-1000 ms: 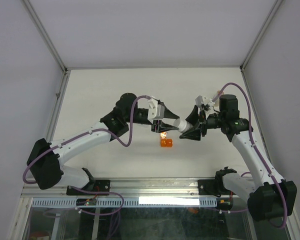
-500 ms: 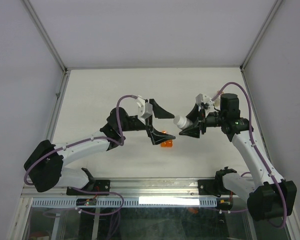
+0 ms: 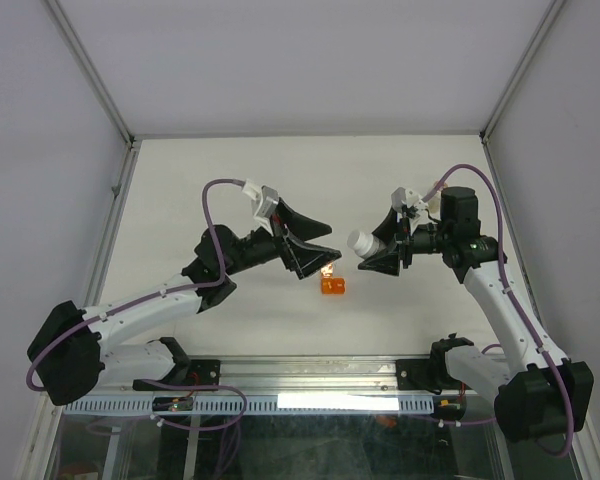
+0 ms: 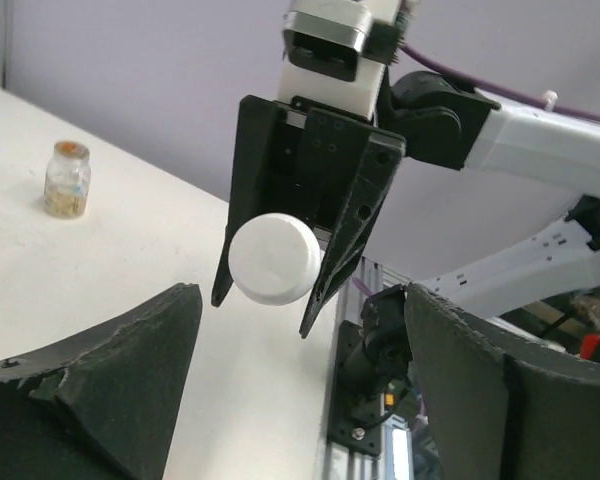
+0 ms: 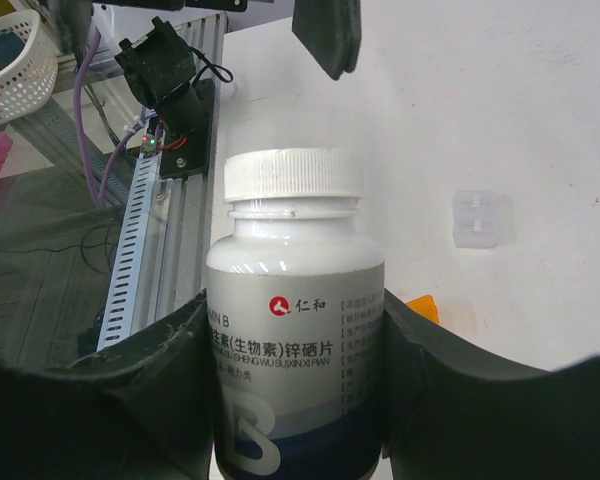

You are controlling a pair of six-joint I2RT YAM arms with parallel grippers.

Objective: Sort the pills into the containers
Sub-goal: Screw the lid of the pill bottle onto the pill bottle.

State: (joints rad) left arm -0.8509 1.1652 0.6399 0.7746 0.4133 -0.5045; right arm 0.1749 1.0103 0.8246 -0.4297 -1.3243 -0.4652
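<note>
From above, the right gripper (image 3: 377,250) is clamped on a white bottle (image 3: 360,242) and holds it on its side in the air over the middle of the table (image 3: 230,170), lid end aimed at the other arm. The left gripper (image 3: 332,243) faces it from just beside, jaws spread wide and holding nothing. To me this looks like an offer: one arm steadies the bottle so the other can get at the lid. An orange block (image 3: 332,287) stands on the table below the gap between them, towards the near edge.

The left wrist camera looks straight at the round white lid, pinched between the other arm's black fingers. Its own fingers (image 4: 110,380) frame the bottom of the picture, far apart. A clear vial (image 4: 67,180) stands upright on the table off to the left, well apart, with tan-orange pills (image 4: 65,203) inside. I can make out no loose pills.

The right wrist camera shows the bottle gripped around its body, label and dark lower band showing, lid on. A small clear plastic piece (image 5: 477,218) lies on the table beyond it.
</note>
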